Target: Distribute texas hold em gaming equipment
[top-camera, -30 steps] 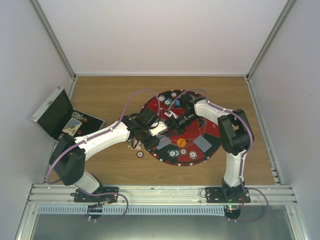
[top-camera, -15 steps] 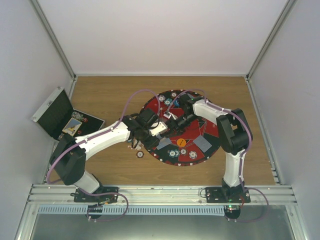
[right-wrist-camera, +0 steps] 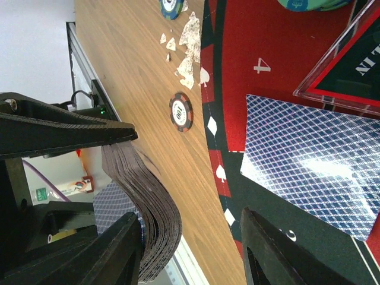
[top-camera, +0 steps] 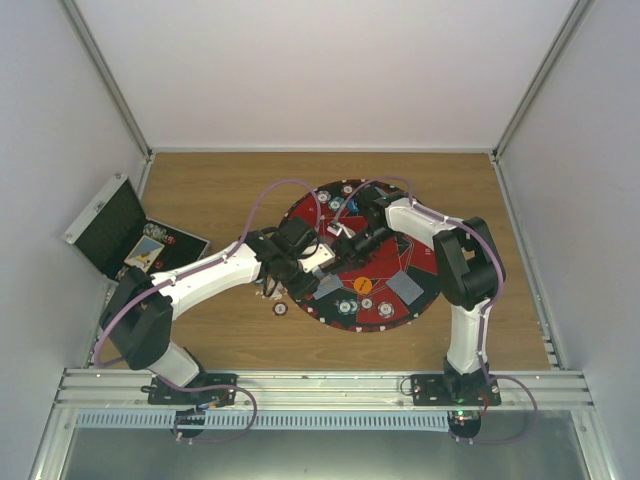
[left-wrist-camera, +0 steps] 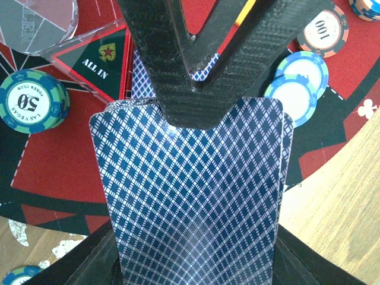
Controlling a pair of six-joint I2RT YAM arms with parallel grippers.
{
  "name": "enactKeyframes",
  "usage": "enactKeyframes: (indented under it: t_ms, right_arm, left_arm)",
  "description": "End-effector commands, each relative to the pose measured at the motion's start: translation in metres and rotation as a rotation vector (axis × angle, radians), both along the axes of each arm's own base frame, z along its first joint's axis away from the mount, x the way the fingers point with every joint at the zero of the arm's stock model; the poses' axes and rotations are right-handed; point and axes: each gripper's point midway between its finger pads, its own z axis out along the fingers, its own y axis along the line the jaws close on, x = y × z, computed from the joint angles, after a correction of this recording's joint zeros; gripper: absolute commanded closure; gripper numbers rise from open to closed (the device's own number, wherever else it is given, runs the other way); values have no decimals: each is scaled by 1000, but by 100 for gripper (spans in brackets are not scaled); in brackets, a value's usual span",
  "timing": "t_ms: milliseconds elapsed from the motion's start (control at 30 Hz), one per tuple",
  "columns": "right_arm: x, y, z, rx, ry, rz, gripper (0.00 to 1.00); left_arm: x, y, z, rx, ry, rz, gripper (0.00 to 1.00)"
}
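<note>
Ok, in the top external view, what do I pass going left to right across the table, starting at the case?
open black case → lone chip on the wood → held card deck → orange disc → rightmost face-down card

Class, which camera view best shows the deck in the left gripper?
The left wrist view: the deck fills the frame, its blue diamond-patterned back facing the camera. The right wrist view shows its bowed edge and only part of its back. The top view shows just a small pale patch.
</note>
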Motion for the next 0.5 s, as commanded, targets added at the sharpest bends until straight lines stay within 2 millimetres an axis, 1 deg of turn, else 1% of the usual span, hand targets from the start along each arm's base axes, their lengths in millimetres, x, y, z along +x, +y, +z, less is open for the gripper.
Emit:
enactKeyframes:
  t_ms: [0,267,467]
  right_arm:
    - [12,-6,4,-34,-53,-24,54]
    - [15,-12,7,-39,-61,-38,55]
    - [18,-12,13,-20,-66,-47,57]
  left_arm:
    - [8,-12,13,-44,-42,-17,46]
    - [7,-12,12,-43,-40,-16,47]
    - [7,-12,12,-42,-43,-19,47]
